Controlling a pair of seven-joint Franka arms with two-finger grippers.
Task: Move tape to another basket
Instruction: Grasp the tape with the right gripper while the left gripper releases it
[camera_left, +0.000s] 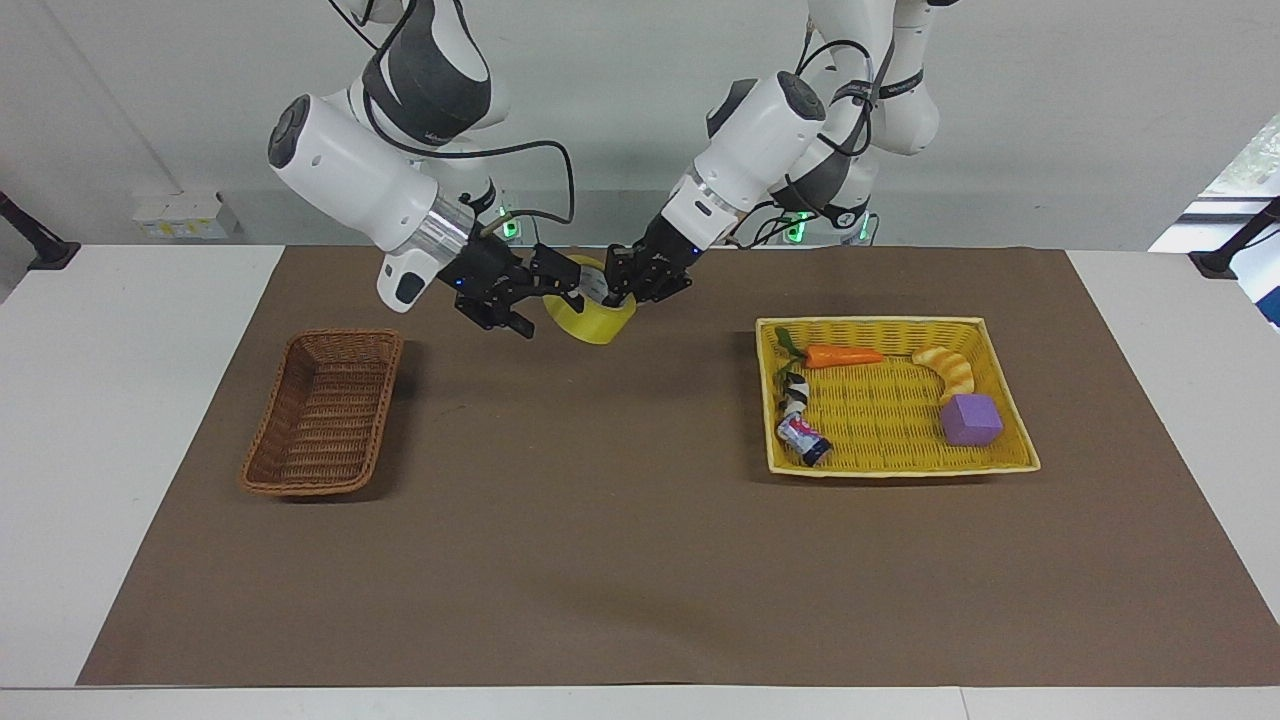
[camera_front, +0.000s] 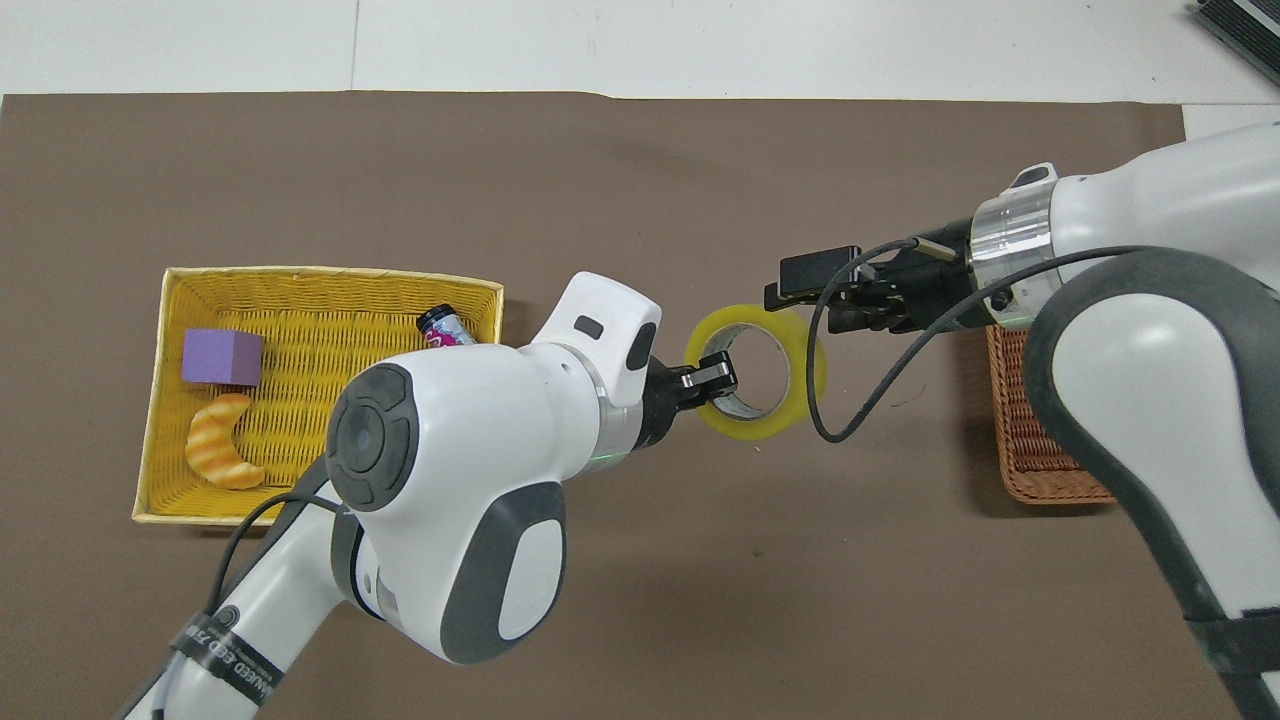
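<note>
Right arm's big white link covers most of the brown wicker basket (camera_front: 1040, 460) in the overhead view, only one strip and a corner show; the facing view shows that basket (camera_left: 325, 412) whole and empty, toward the right arm's end of the table. Left arm's elbow hides the near corner of the yellow basket (camera_front: 160, 400) in the overhead view, so the carrot (camera_left: 843, 355) is seen only in the facing view. Small capped cylinder (camera_left: 803, 438) and a black-and-white item just nearer the robots than it are hard to identify. Where the left fingers meet the tape is partly masked by the roll's own wall.

Tape (camera_left: 592, 314) is up in the air over the brown mat (camera_left: 620, 560), between the two baskets, well apart from both. Left gripper (camera_left: 628, 287) is clamped on the roll's wall, one finger inside the core, one outside. Right gripper (camera_left: 535, 298) hangs over the mat with jaws spread wide, just beside the tape on the brown basket's side; contact can't be confirmed.

Yellow basket also holds a croissant (camera_front: 222, 456) and a purple cube (camera_front: 222, 357), side by side at the left arm's end. Nothing lies on the mat between tape and brown basket.

Roll's hole axis is tilted, opening faces upward and partly toward the facing camera; overhead it reads as a near-full ring (camera_front: 757, 373). No long axis, it's round.
</note>
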